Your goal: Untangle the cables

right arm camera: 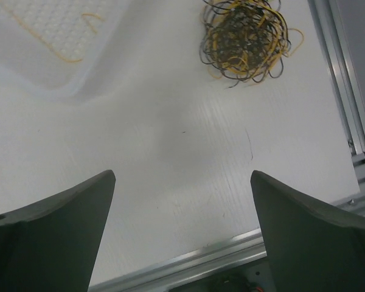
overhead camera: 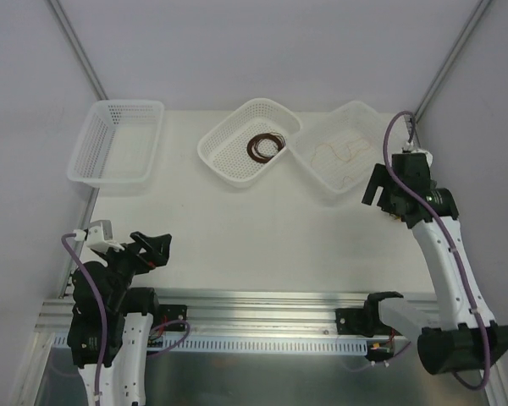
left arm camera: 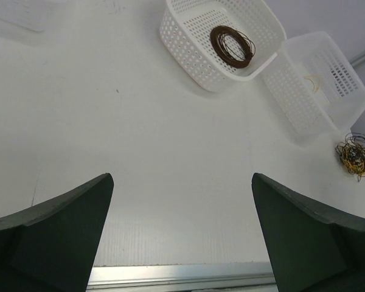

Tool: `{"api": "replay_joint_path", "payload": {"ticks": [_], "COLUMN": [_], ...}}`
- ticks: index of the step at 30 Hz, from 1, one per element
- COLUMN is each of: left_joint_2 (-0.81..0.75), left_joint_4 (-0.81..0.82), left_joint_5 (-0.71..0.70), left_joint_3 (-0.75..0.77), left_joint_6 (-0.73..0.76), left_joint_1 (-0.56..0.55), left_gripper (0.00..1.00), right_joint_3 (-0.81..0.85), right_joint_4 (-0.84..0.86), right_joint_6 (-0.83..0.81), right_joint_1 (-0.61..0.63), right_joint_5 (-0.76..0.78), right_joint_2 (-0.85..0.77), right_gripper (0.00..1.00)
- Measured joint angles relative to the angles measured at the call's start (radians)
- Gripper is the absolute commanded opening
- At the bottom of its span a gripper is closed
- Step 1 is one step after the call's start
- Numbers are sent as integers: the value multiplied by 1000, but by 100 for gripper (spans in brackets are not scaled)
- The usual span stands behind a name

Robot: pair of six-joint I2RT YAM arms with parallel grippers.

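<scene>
The white desk [overhead camera: 237, 228] carries three mesh baskets, apparently bins for sorted wires. The left basket [overhead camera: 110, 167] sits far ahead of the left tool [overhead camera: 151, 248], the middle basket [overhead camera: 216, 161] ahead-right of it, and the right basket [overhead camera: 322, 178] ahead-left of the right tool [right arm camera: 182, 182]. Both tools stand spread wide and hold nothing. The right one hovers with its camera facing the work. The tangled cables [right arm camera: 246, 36] lie on the desk beneath it. A dark brown coil [overhead camera: 265, 146] rests in the middle basket and a tan wire [overhead camera: 343, 152] in the right basket.
</scene>
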Motion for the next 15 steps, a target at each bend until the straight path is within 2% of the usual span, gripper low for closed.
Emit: {"api": "replay_joint_path", "payload": {"ticks": [9,15], "left_joint_2": [0,0], "left_joint_4": [-3,-3], "left_joint_5": [26,42], "left_joint_3": [-35,-35], "left_joint_6": [-6,-6], "left_joint_1": [0,0], "left_gripper": [99,99], "right_joint_3": [74,132], "right_joint_4": [143,242], "right_joint_6": [195,296], "right_joint_1": [-341,-432], "right_joint_5": [-33,-64], "right_joint_2": [412,664], "right_gripper": [100,100]}}
